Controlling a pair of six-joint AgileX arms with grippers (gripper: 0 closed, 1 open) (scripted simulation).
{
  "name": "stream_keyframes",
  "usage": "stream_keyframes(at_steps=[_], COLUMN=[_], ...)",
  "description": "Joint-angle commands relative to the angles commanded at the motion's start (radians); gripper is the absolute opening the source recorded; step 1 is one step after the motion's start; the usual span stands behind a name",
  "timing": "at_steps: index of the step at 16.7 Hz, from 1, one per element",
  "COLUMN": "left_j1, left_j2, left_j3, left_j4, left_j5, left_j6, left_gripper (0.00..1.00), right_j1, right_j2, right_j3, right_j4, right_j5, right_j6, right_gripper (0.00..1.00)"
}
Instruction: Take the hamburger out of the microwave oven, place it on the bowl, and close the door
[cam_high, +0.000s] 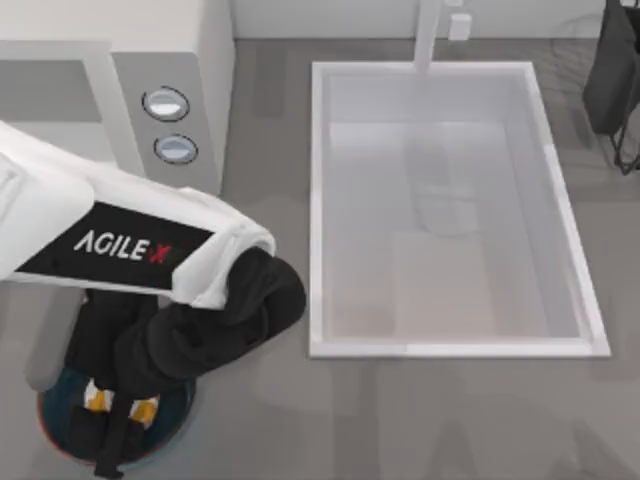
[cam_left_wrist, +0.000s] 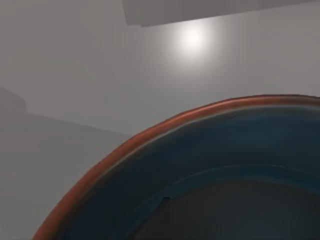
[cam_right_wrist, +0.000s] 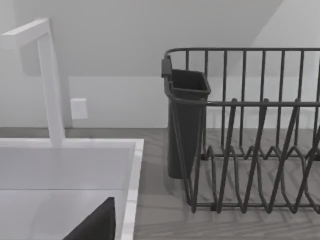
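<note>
Hamburger (cam_high: 122, 402): white wrap with orange-yellow patches, lying in the bowl (cam_high: 50, 415), partly hidden under the left gripper (cam_high: 118, 425). Bowl: blue-teal inside, reddish-brown rim, on the table (cam_high: 400, 420) in front of the microwave oven (cam_high: 200, 60), toward the top view's left edge. Left gripper: black, directly over the bowl at the hamburger; whether its fingers are spread or pinching the wrap cannot be told. Microwave oven: behind the bowl, two round knobs (cam_high: 166, 103) on its side panel. Sink basin (cam_high: 560, 200): white, rectangular, to the right of the bowl. Dish rack (cam_right_wrist: 250, 150): dark wire, beyond the basin.
</note>
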Motion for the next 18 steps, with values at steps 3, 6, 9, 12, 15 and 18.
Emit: stream_keyframes(at_steps=[3, 6, 9, 12, 15, 18], left_j1=[0.000, -0.003, -0.004, 0.015, 0.061, 0.135], left_j2=[0.000, -0.014, -0.105, -0.285, -0.540, -0.845], left_j3=[0.000, -0.006, -0.071, -0.192, -0.348, -0.511], left_j4=[0.000, 0.000, 0.048, 0.143, 0.274, 0.428], left_j5=[0.000, 0.009, 0.057, 0.141, 0.245, 0.350], left_j6=[0.000, 0.012, 0.095, 0.266, 0.530, 0.867], left_gripper=[1.00, 1.00, 1.00, 1.00, 1.00, 1.00], right_j1=[0.000, 0.000, 0.000, 0.000, 0.000, 0.000], right_j2=[0.000, 0.000, 0.000, 0.000, 0.000, 0.000], right_j3=[0.000, 0.000, 0.000, 0.000, 0.000, 0.000], right_j4=[0.000, 0.000, 0.000, 0.000, 0.000, 0.000], right_j5=[0.000, 0.000, 0.000, 0.000, 0.000, 0.000], right_j6=[0.000, 0.000, 0.000, 0.000, 0.000, 0.000], right_gripper=[1.00, 1.00, 1.00, 1.00, 1.00, 1.00])
